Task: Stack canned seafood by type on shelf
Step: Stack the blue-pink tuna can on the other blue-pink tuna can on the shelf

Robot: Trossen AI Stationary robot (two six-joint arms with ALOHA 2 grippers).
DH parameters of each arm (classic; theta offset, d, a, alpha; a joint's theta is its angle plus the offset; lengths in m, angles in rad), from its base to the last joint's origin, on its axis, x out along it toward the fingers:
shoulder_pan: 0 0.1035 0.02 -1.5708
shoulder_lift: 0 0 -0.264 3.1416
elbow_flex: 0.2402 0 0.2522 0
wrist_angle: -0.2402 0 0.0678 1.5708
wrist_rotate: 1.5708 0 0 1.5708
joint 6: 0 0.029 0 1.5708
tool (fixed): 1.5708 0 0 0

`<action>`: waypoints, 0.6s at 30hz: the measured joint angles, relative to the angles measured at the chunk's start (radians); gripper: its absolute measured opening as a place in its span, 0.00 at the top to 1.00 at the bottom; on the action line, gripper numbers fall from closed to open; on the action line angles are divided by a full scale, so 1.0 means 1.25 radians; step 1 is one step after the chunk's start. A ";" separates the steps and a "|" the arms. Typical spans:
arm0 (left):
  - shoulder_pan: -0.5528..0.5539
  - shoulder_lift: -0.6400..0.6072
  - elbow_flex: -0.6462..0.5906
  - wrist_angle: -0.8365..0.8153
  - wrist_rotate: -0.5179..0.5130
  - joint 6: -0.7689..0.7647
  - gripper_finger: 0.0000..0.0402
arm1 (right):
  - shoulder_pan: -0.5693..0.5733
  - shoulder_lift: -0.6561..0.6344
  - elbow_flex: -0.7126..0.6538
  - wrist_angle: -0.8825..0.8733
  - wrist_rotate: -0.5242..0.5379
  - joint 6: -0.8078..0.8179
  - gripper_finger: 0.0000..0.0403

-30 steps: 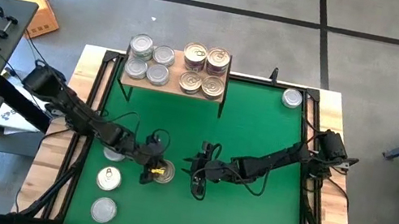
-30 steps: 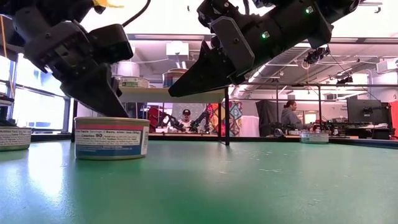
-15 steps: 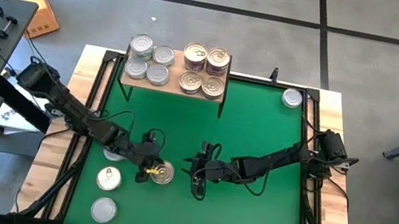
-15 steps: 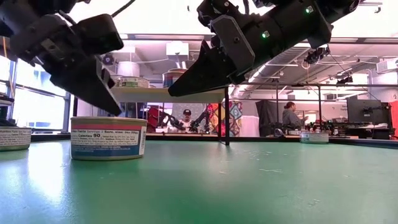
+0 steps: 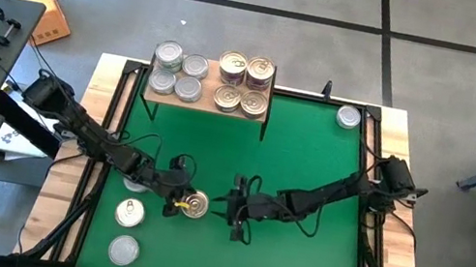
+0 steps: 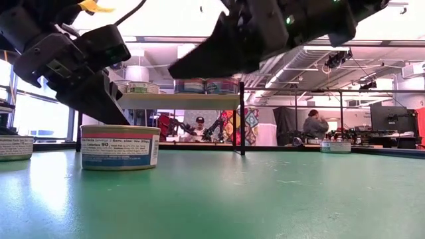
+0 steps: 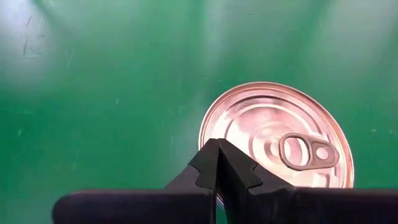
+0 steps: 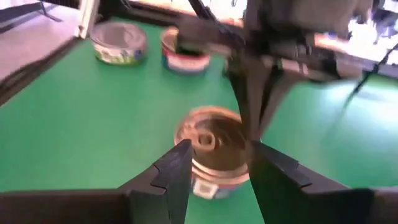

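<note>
A gold-lidded pull-tab can (image 5: 195, 206) stands upright on the green mat, between my two grippers. My left gripper (image 5: 175, 203) is shut at the can's left side (image 7: 217, 154). My right gripper (image 5: 234, 213) hangs open just right of the can, above the mat (image 6: 192, 66). Its fingers (image 8: 177, 168) frame the can (image 8: 214, 149) from a short way off without touching it. The shelf (image 5: 207, 104) stands at the far edge, with silver-lidded cans (image 5: 178, 74) on its left half and gold-lidded ones (image 5: 244, 84) on its right. My left gripper's shut fingertips meet the rim of the can's lid (image 7: 208, 134) on the side toward the table's left edge. They slant down from the left (image 6: 99, 106). The can sits flat on the mat, upright.
A gold-lidded can and a silver-lidded one (image 5: 129, 213) (image 5: 123, 249) lie near the mat's front left, and another (image 5: 136, 182) is partly under my left arm. A lone can (image 5: 348, 117) sits at the far right. The shelf's black legs (image 6: 242, 119) rise behind the work area.
My left gripper has barely moved and stays shut at the can's lid. My right gripper has tipped its fingers more level and edged toward the can.
</note>
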 joint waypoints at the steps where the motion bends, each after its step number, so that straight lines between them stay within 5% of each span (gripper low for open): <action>1: 0.000 0.000 -0.005 0.009 0.000 0.005 1.00 | 0.007 0.000 0.000 0.013 0.010 -0.019 0.63; 12: 0.030 0.001 -0.022 0.027 0.003 0.036 1.00 | 0.026 0.045 0.058 -0.028 0.030 -0.161 0.35; 18: 0.049 0.009 -0.031 0.007 0.021 0.064 1.00 | 0.026 0.082 0.090 -0.033 0.065 -0.277 0.30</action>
